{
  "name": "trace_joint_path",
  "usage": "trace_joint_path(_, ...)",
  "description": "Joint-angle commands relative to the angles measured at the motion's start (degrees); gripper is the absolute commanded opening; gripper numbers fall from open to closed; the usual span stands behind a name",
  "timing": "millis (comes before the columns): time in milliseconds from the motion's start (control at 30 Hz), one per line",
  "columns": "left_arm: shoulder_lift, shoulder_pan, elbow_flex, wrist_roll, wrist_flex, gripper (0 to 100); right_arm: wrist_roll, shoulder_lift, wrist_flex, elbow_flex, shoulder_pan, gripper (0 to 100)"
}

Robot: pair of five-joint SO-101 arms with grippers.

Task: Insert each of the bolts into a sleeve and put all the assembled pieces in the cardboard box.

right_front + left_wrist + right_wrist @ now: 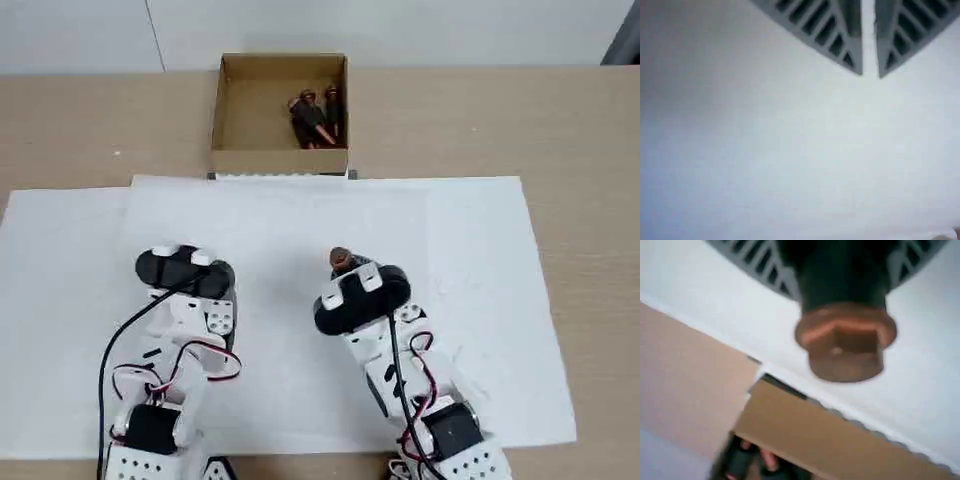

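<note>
Right end effector [840,265] pinching sleeve [842,287] w/ bolt [845,342] seated — hangs over paper [470,250], short of cardboard box [230,110], prob staged for drop-in next to assembled pcs [315,118] inside. Left end effector [869,70] pressed together, empty — parked clear.

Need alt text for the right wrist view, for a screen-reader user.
The right hand grips a dark sleeve with a copper-coloured hex bolt head sticking out of it, over white paper. Past the paper's edge lie the tan table and the cardboard box, with dark assembled pieces inside.
</note>
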Motion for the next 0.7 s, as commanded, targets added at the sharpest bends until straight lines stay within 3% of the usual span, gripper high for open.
trace_joint_path(0, -0.6, -0.3, -0.2, -1.1, 3.2, 0, -7.3, -0.6, -1.5, -3.0, 3.4, 0.4)
trace_joint_path(67, -0.6, 0.0, -0.2, -1.3, 3.9, 0, -10.2, -0.3, -1.5, -5.7, 4.9, 0.4)
trace_joint_path(500, -0.6, -0.3, -0.3, -1.4, 4.5, 0, -10.5, 0.8, 6.3, -19.3, 5.3, 0.4)
trace_joint_path(667, -0.6, -0.3, -0.3, -1.4, 4.5, 1, -11.4, 12.4, 5.1, -27.2, 5.4, 0.4)
